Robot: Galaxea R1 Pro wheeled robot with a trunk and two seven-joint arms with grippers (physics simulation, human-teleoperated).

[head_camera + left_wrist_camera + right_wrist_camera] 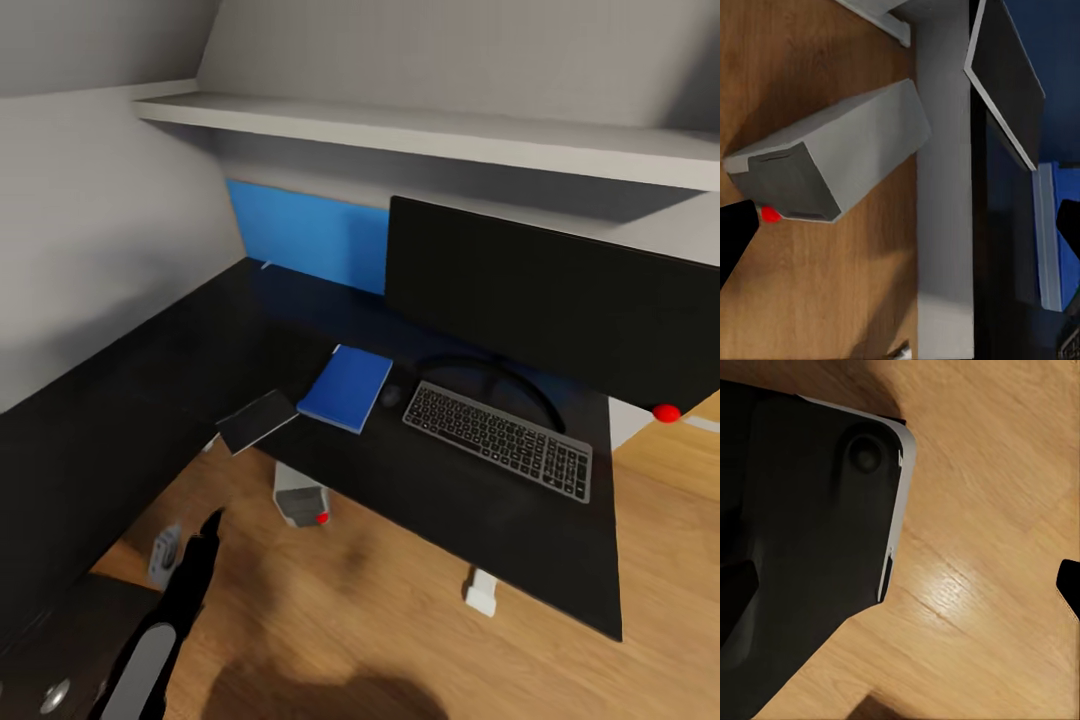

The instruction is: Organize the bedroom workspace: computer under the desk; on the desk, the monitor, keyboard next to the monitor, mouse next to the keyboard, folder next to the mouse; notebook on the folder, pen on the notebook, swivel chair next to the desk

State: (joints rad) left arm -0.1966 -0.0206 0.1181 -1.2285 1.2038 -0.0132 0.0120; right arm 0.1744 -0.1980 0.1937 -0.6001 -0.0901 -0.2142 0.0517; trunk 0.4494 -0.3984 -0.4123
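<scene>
My head sees keyboard (pixel 497 441), blue folder (pixel 346 387) on desk (pixel 470 520); my left wrist sees computer (pixel 832 161). My left gripper (pixel 900 225) jaws apart; right gripper (pixel 907 592) jaws apart too.

Blue folder (pixel 346 387), dark notebook (pixel 257 420), silver-grey keyboard (pixel 497 439) on black desk (pixel 150 380).

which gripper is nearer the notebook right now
Left. The left gripper hangs over the floor just below the desk edge where the notebook overhangs, and its wrist camera sees the notebook close by. The right wrist camera looks at wood floor and the robot's own dark body.
</scene>
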